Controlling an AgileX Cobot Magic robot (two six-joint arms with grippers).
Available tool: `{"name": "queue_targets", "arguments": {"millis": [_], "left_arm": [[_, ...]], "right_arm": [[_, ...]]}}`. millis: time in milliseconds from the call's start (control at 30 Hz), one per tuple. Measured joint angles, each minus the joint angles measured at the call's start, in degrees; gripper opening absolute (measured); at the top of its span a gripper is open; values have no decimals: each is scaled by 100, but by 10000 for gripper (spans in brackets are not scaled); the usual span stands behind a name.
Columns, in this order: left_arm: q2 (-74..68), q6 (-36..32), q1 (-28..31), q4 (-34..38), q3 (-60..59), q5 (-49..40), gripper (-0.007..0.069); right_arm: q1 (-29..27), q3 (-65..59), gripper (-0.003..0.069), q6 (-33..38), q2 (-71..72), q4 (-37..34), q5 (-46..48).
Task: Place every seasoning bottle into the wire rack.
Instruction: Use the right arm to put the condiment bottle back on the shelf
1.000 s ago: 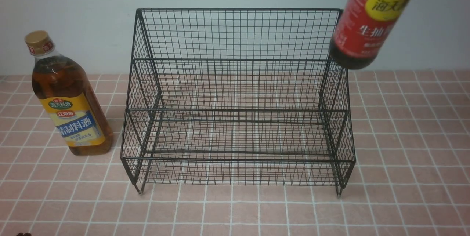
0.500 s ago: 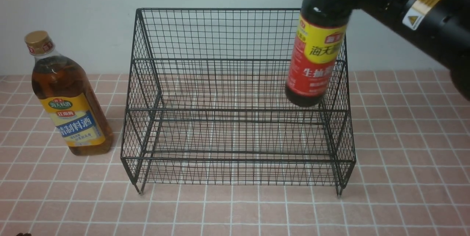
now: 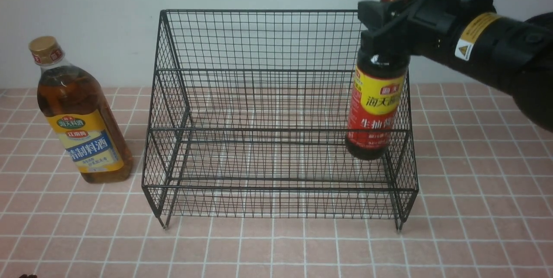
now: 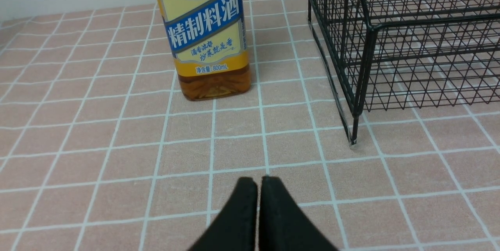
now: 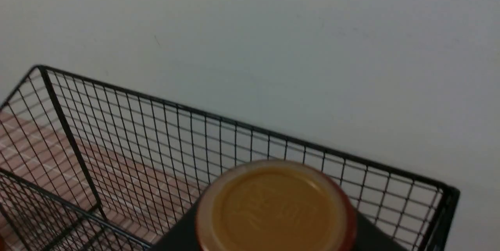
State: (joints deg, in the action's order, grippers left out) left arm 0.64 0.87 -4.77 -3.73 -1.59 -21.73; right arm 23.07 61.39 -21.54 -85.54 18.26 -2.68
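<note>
The black wire rack [image 3: 242,40] stands in the middle of the tiled surface. My right gripper [image 3: 386,23] is shut on the neck of the dark soy-sauce bottle [image 3: 376,105] and holds it upright inside the rack's right end, its base just above the lower tier. Its cap [image 5: 275,208] shows in the lower middle of the right wrist view, with the rack's back wall [image 5: 156,126] behind. The broad amber bottle [image 3: 80,113] stands upright left of the rack; its label shows in the left wrist view [image 4: 205,32]. My left gripper [image 4: 258,182] is shut and empty, low over the tiles in front of that bottle.
A pale wall runs close behind the rack. The rack's front left foot [image 4: 353,141] stands near my left gripper. Pink tiles [image 3: 276,247] stretch in front of the rack.
My right arm has carried the soy-sauce bottle from above the rack's right corner leftward and down into the rack, turning it upright. The amber bottle and rack have not moved.
</note>
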Motion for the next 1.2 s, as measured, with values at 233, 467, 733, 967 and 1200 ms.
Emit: {"name": "queue_targets", "arguments": {"millis": [233, 467, 733, 967, 1200], "left_arm": [[0, 0, 0, 0, 0, 0, -7], [0, 0, 0, 0, 0, 0, -7], [0, 0, 0, 0, 0, 0, -7], [0, 0, 0, 0, 0, 0, -7], [0, 0, 0, 0, 0, 0, -7]], "right_arm": [[0, 0, 268, -350, -196, -23, 268], [28, 11, 268, -439, -347, -23, 194], [114, 96, 425, -467, -290, -48, -146], [94, 96, 514, -435, 745, -42, 608], [-24, 102, 367, -122, 2508, -14, 1987]]}}
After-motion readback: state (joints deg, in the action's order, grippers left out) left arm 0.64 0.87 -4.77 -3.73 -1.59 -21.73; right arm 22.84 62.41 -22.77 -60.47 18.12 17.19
